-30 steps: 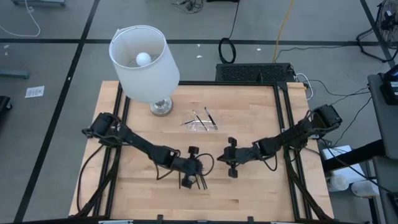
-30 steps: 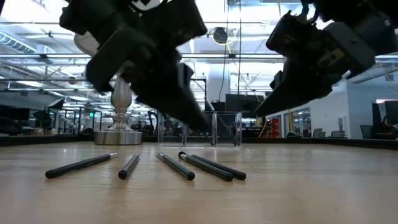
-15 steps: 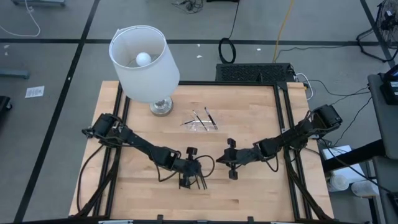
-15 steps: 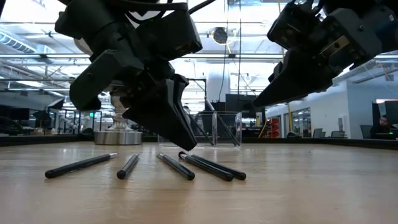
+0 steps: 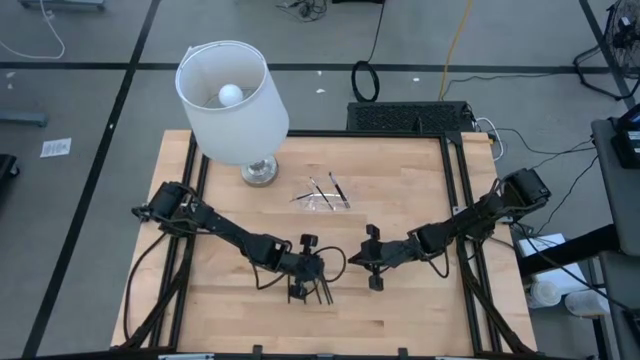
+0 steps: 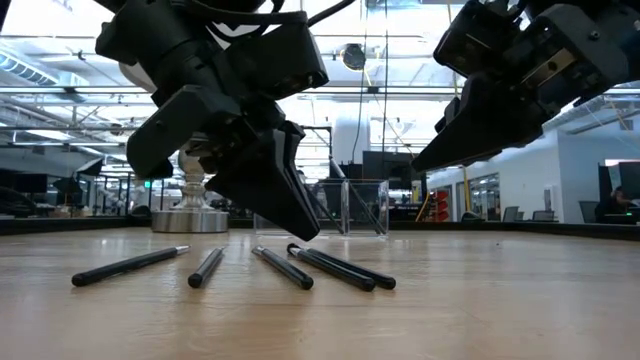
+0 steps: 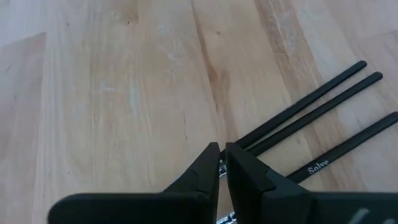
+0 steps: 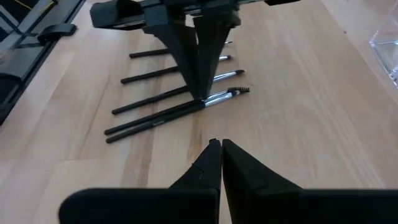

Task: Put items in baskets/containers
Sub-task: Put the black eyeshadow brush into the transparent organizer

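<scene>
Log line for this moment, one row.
left end effector: closed, empty | right end effector: shut, empty, hovering | tray: some brushes inside | table: others loose

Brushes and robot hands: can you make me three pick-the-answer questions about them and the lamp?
1. Where do the loose brushes lie?
A. In the lamp
B. On the table under the left hand
C. On the floor

2. What colour is the lampshade?
A. Red
B. Green
C. White

3. How is the right hand?
A. Shut and empty
B. Wide open
C. Holding a brush

Answers:
1 B, they rest on the wood right below that hand.
2 C, it looks plain white from above.
3 A, its tips meet with nothing between them.
</scene>
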You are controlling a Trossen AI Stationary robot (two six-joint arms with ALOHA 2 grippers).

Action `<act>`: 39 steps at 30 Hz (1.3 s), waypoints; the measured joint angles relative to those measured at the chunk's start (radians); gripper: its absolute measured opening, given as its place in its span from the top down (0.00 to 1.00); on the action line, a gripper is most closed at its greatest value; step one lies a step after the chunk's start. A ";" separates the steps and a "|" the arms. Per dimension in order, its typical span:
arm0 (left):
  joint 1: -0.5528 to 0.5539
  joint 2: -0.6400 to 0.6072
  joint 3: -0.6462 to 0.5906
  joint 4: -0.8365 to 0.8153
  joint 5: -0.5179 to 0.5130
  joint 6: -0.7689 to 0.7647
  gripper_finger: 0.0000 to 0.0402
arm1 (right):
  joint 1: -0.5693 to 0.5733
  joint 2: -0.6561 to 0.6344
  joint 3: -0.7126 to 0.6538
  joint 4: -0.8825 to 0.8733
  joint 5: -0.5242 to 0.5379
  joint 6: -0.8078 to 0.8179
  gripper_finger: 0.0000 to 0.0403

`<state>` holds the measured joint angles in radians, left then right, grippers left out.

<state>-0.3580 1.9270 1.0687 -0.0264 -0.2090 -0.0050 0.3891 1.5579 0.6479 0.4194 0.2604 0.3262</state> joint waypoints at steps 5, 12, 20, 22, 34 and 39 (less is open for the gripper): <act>0.000 0.000 0.000 -0.002 0.007 0.000 0.91 | -0.001 0.000 0.000 0.000 0.001 0.002 1.00; 0.001 0.000 0.000 -0.004 0.009 0.000 0.91 | -0.001 0.000 0.000 0.002 0.002 0.014 1.00; 0.012 0.036 0.001 0.025 0.003 0.003 0.91 | -0.001 0.000 0.000 0.013 0.003 0.007 1.00; 0.014 0.035 0.000 0.025 0.000 0.003 0.91 | -0.001 0.000 0.000 0.017 0.004 0.003 1.00; 0.016 0.035 0.000 0.081 -0.001 0.038 0.91 | 0.023 -0.009 0.015 0.035 0.091 -0.010 1.00; 0.016 0.035 0.000 0.085 -0.003 0.053 0.91 | 0.085 -0.080 0.148 -0.388 0.225 0.077 1.00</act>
<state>-0.3424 1.9617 1.0687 0.0582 -0.2122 0.0475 0.4745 1.4783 0.7955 0.0318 0.4853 0.4033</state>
